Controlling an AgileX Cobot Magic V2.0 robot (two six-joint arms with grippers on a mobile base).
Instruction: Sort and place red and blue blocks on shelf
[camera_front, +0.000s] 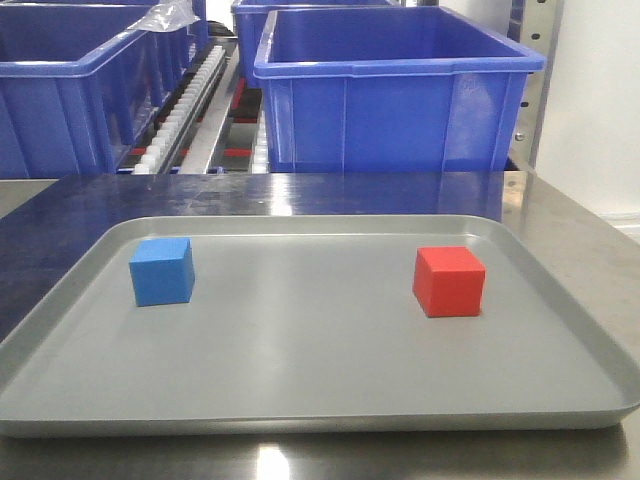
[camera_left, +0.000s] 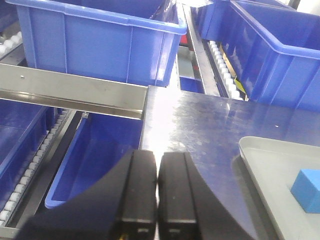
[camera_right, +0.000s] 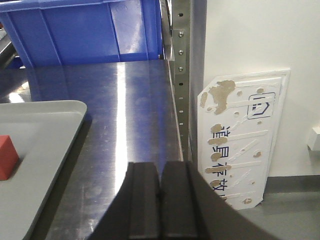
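The blue block (camera_front: 162, 270) sits at the left of the grey tray (camera_front: 300, 400), and the red block (camera_front: 449, 281) at its right. The blue block also shows at the right edge of the left wrist view (camera_left: 306, 190). The red block shows at the left edge of the right wrist view (camera_right: 7, 156). My left gripper (camera_left: 158, 192) is shut and empty over the table's left edge. My right gripper (camera_right: 161, 200) is shut and empty over the table's right edge. The shelf (camera_front: 190, 115) with white rollers stands behind the table; its front rail shows in the left wrist view (camera_left: 75, 92).
Large blue bins (camera_front: 390, 85) stand on the shelf tracks behind the steel table (camera_front: 560, 230). Another blue bin (camera_left: 100, 160) sits on a lower tier to the left. A steel upright (camera_right: 182, 75) and a white sign (camera_right: 245, 135) are at the right.
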